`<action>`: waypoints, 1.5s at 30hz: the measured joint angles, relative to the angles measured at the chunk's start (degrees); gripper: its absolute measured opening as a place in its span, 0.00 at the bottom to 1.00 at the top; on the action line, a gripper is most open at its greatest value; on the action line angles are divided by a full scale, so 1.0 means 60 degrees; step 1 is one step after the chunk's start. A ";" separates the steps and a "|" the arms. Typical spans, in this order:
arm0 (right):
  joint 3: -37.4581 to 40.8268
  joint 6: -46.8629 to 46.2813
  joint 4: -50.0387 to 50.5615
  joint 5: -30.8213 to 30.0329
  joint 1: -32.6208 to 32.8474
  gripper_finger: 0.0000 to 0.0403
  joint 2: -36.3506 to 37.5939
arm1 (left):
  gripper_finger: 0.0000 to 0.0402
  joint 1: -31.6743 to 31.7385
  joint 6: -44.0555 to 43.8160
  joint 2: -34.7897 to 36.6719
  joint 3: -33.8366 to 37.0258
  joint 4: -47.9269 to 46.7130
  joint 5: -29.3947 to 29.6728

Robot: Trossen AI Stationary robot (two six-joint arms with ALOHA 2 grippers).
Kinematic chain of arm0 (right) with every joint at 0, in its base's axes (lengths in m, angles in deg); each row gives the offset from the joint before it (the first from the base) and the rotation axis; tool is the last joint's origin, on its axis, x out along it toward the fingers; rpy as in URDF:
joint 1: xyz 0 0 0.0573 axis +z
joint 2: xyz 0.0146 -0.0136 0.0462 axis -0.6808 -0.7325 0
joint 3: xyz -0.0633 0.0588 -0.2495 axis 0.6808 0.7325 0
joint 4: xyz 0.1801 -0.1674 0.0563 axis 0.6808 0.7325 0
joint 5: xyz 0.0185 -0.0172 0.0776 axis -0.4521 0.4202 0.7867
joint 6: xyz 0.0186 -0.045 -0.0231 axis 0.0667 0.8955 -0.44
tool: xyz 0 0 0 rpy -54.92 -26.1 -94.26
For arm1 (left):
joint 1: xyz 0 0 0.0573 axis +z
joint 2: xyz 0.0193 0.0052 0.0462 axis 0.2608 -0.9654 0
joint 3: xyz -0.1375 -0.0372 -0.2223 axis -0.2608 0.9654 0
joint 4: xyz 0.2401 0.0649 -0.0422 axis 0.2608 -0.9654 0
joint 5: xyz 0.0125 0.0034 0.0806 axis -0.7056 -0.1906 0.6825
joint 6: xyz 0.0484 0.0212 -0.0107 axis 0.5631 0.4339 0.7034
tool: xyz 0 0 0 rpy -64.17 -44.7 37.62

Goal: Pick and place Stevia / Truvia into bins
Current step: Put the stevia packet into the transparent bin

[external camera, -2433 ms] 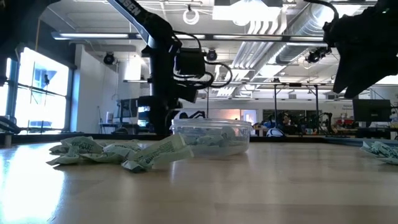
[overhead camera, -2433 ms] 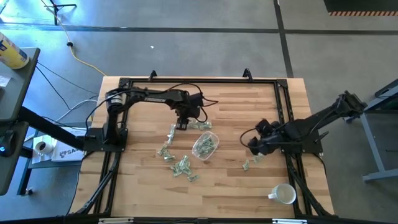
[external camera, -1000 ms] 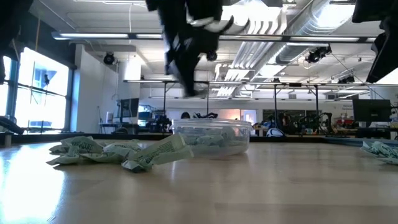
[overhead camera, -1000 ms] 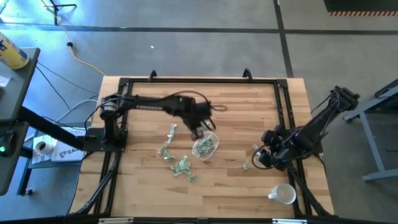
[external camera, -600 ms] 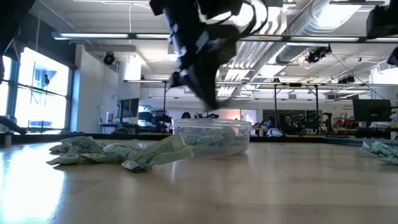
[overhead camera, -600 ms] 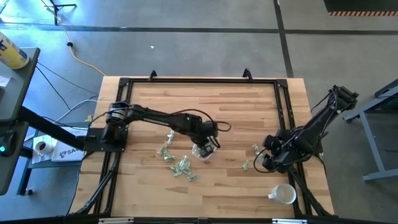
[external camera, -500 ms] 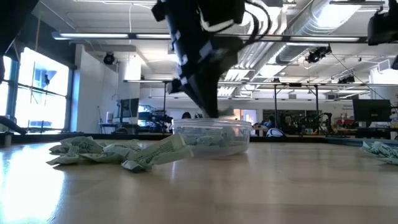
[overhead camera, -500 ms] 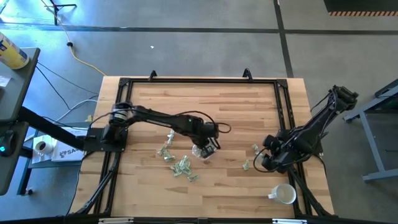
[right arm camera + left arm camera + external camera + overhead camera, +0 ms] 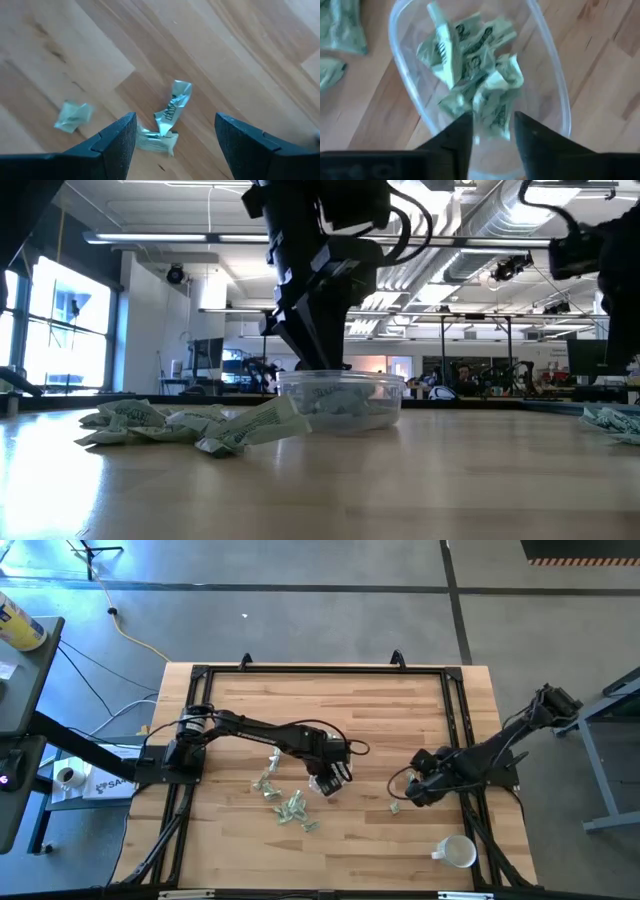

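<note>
Since a couple seconds back the left tool has swung from the counter's far side down over the clear container, and the right tool slid in over its own packets. Butcher-block wood counter with a black frame, big open workshop with ceiling ducts behind. One container, holding a crumpled heap of Stevia packets, can't count them. Left tool's fingers are a little apart just above that heap, gripping nothing. Right tool's fingers are spread wide over three loose packets. Another loose cluster lies left of the container, and one white mug sits near the front right corner.
</note>
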 joint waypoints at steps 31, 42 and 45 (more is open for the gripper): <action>-0.0042 -0.0523 -0.2042 0.2992 -0.2847 0.48 -0.3173 | 0.42 0.4767 0.5281 0.2888 0.0893 -0.1200 -0.2092; -0.0120 -0.0513 -0.2594 0.3085 -0.3134 0.02 -0.3170 | 0.42 0.5957 0.5269 0.2881 0.3574 0.1070 -0.3155; -0.0520 -0.0358 -0.2687 0.2469 -0.3230 0.04 -0.3190 | 0.42 0.5926 0.5271 0.2881 0.3979 0.1092 -0.3369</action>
